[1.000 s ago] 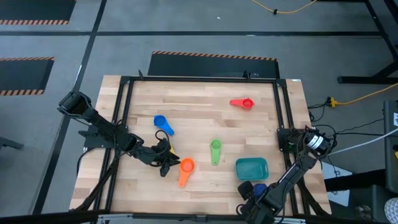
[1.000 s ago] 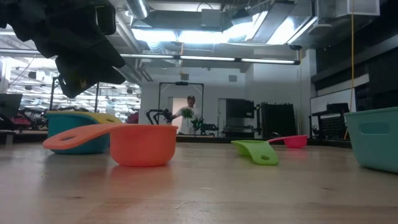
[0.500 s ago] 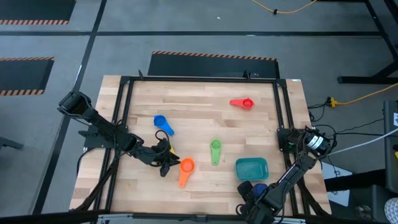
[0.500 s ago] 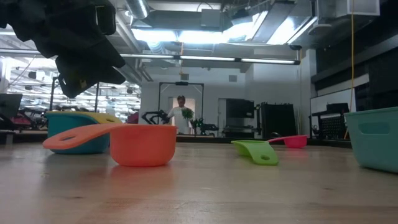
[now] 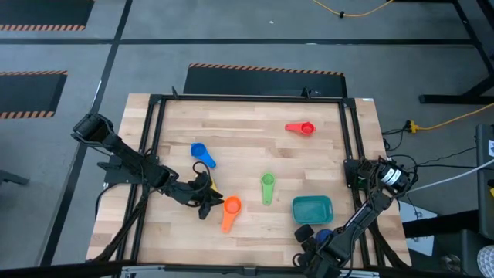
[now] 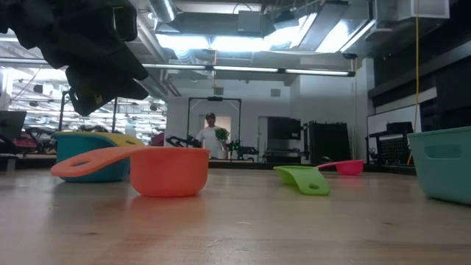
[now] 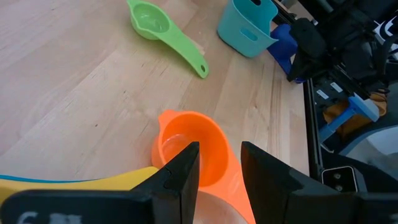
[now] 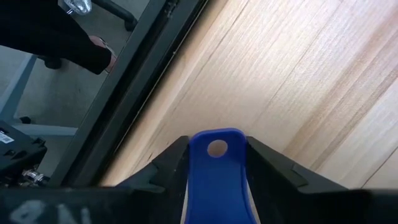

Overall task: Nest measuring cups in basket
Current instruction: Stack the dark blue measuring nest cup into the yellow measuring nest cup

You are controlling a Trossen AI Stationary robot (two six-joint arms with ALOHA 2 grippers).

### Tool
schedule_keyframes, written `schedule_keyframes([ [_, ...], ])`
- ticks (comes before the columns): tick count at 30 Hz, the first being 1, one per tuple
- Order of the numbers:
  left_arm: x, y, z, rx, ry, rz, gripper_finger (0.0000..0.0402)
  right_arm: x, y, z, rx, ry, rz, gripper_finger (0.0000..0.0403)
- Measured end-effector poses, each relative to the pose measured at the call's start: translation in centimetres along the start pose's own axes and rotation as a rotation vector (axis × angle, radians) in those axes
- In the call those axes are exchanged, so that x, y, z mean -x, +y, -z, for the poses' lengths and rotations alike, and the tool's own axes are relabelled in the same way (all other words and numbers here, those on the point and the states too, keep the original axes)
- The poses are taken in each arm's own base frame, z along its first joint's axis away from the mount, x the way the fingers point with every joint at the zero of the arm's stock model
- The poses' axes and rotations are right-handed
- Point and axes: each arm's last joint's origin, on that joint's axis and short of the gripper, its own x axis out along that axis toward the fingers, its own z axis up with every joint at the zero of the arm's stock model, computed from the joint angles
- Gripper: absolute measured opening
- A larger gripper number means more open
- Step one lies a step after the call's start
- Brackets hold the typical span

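Nothing on the table has budged over the last second, only the right gripper's fingers have closed on the dark blue cup's handle, and the person way back in the room has wandered a bit left of where they were. From above, the teal basket sits near the front right of the table, with no cup showing inside it. The cups are scattered: green cup just left of the basket, orange cup further left, light blue cup up toward the middle left, red cup well off at the far side. The left gripper hangs right next to the orange cup, and its wrist cam shows what the overhead can't: the fingers stand a little apart just over the orange cup's rim, with a yellow cup tucked right beside it. The right gripper is at the front edge below the basket, and only its own cam makes it clear it's clamped on the dark blue cup by the handle.
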Motion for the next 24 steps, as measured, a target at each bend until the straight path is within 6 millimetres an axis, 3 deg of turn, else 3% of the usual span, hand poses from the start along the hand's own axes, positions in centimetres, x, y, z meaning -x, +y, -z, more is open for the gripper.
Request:
schedule_keyframes([
  [12, 0.0, 0.0, 0.0, 0.000, -0.002, -0.001, 0.0111, 2.0, -0.1, -2.8, -0.027, -0.095, -0.039, 0.0146],
  [17, 0.0, 0.0, 0.0, 0.001, -0.006, -0.003, 0.0111, 4.1, 0.1, -4.4, 0.014, -0.144, -0.043, 0.0146],
  [24, 0.0, 0.0, 0.0, 0.001, -0.006, -0.004, 0.0111, 8.2, -0.7, -6.3, 0.066, -0.178, 0.085, 0.0146],
])
